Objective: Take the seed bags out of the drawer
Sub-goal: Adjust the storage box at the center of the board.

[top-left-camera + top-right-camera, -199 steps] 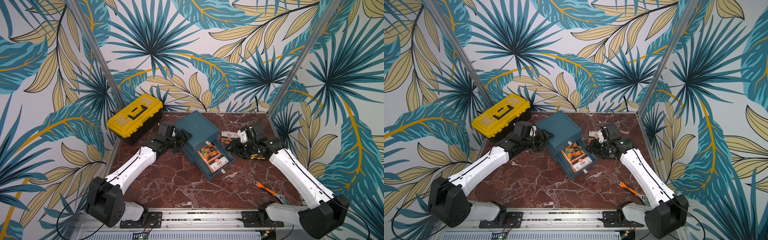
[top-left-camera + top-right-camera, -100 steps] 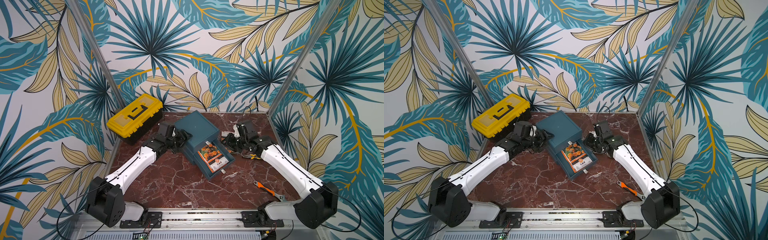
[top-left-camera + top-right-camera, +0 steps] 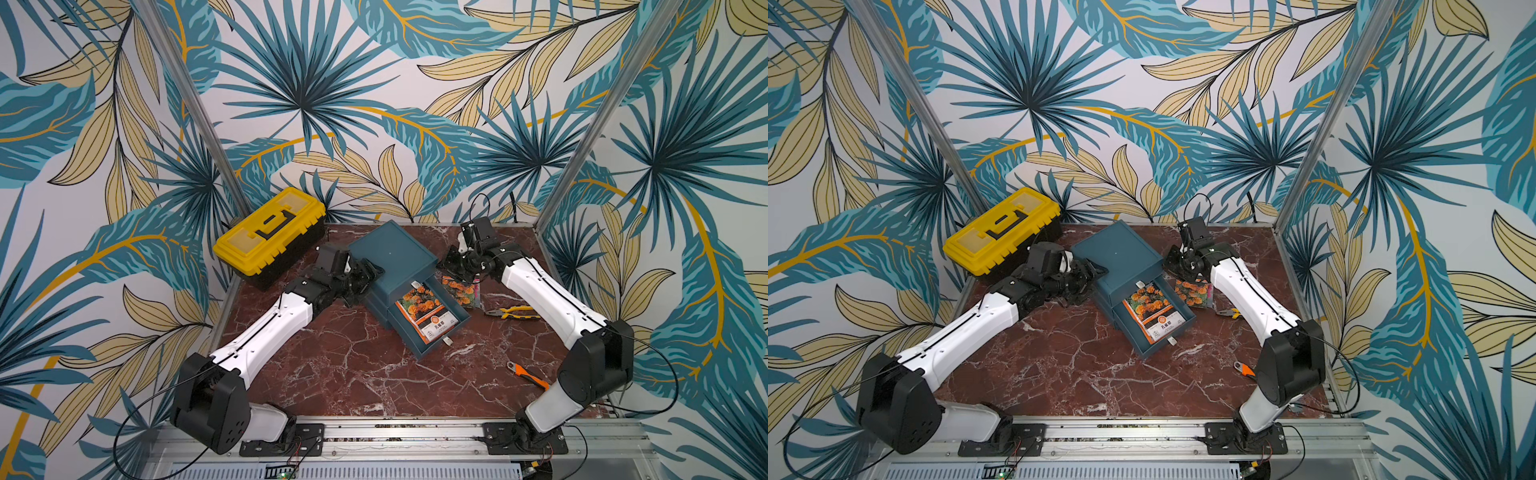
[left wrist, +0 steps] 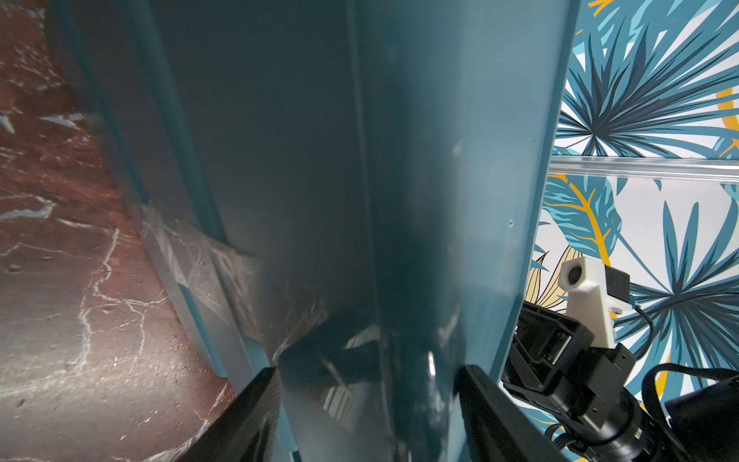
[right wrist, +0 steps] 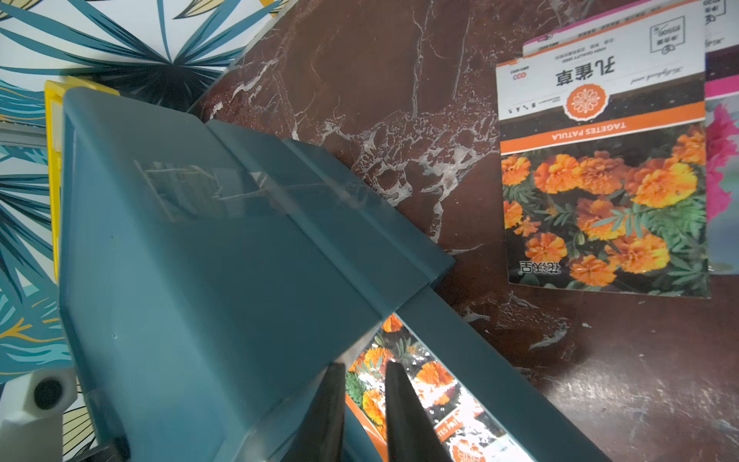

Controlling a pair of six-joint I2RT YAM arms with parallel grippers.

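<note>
Showing the seed bags: flat glossy packets whose fronts carry orange marigold blooms, an orange band and a white label panel. One packet lies face up in the pulled-out drawer of the teal cabinet. A second packet lies face up on the marble table just beside the cabinet, overlapping a pink-flowered packet beneath it.

The left gripper straddles an upright corner of the cabinet, one of its fingers against each face, clasping the cabinet body. The right gripper hangs over the rear of the open drawer, where it meets the cabinet front. Its fingers are drawn nearly together, leaving a slim gap through which the drawer's packet shows. Nothing sits between them.
</note>
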